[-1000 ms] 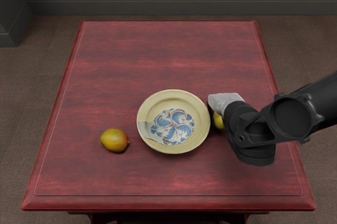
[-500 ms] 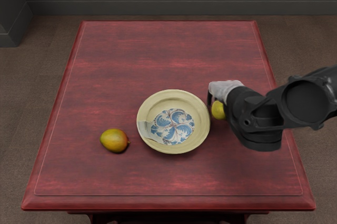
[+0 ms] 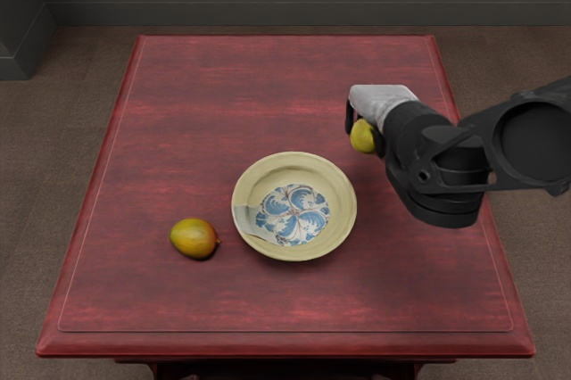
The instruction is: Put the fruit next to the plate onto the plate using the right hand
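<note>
A cream plate with a blue flower pattern sits in the middle of the red table. My right hand hangs above the table, up and to the right of the plate, shut on a small yellow fruit. Only part of that fruit shows under the fingers. A second fruit, a yellow-red mango, lies on the table to the left of the plate, a short gap away from its rim. The left arm does not show.
The red table has a raised border all round. My dark forearm comes in from the right edge and covers the table's right side. Brown floor surrounds the table.
My right hand has risen from the table beside the plate's right rim, carrying the yellow fruit up and away from the table surface. The mango and the plate have stayed put.
</note>
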Robot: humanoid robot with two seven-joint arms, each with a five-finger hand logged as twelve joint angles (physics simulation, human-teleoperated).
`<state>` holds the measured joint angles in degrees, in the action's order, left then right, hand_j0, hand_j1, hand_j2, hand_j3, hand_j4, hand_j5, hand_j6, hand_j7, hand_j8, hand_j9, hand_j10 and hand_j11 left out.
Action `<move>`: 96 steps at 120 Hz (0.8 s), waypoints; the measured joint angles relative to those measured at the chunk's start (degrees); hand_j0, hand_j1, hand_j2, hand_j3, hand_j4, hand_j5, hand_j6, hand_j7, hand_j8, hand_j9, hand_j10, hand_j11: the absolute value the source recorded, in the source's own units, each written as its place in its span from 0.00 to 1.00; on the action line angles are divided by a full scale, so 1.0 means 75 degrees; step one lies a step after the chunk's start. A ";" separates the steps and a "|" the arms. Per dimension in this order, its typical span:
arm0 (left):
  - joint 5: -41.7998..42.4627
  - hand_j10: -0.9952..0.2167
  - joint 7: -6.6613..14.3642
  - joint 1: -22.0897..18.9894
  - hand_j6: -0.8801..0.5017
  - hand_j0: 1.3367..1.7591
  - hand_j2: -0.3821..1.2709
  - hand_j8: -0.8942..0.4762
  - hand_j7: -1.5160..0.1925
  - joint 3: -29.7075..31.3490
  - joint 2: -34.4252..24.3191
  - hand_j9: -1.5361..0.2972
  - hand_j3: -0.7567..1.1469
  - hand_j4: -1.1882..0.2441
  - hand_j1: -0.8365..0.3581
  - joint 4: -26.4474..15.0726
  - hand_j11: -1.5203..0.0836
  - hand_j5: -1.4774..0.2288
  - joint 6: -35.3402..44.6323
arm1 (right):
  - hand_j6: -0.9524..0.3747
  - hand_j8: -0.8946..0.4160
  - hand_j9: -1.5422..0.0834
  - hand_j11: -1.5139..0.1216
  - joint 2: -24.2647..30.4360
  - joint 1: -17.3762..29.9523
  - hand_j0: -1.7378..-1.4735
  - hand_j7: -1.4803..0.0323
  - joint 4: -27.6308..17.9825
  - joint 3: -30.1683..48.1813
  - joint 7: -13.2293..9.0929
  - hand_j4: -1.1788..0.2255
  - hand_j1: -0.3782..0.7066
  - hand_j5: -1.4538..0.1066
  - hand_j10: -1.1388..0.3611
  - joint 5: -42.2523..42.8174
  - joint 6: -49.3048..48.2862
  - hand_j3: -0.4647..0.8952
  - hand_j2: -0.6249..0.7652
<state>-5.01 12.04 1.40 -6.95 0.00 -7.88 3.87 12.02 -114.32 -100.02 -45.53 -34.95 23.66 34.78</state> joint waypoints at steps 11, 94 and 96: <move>0.0000 0.82 0.0000 0.0001 0.64 0.76 0.23 0.65 0.89 0.0000 0.0000 0.84 0.40 0.83 0.99 -0.0002 0.95 0.87 0.0000 | 0.47 0.41 0.37 0.35 -0.0008 -0.0126 0.31 0.37 -0.0001 0.0158 0.0000 0.43 0.62 0.32 0.30 -0.0018 -0.0001 0.34 0.60; 0.0000 0.82 0.0000 -0.0010 0.64 0.76 0.23 0.65 0.89 -0.0009 0.0000 0.84 0.40 0.83 0.99 0.0000 0.95 0.87 0.0000 | 0.45 0.39 0.38 0.36 -0.0898 0.0062 0.32 0.37 0.0016 0.1131 -0.0006 0.41 0.60 0.31 0.29 -0.0029 0.0010 0.34 0.58; 0.0000 0.82 0.0000 -0.0010 0.64 0.76 0.23 0.65 0.89 -0.0010 0.0000 0.84 0.40 0.83 0.99 -0.0001 0.95 0.87 0.0000 | 0.45 0.39 0.38 0.35 -0.0927 0.0080 0.32 0.37 0.0019 0.1156 -0.0005 0.41 0.60 0.31 0.29 -0.0030 0.0009 0.34 0.58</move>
<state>-5.01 12.04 1.32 -7.02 0.00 -7.89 3.87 5.07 -113.72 -99.87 -36.86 -34.99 23.43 34.85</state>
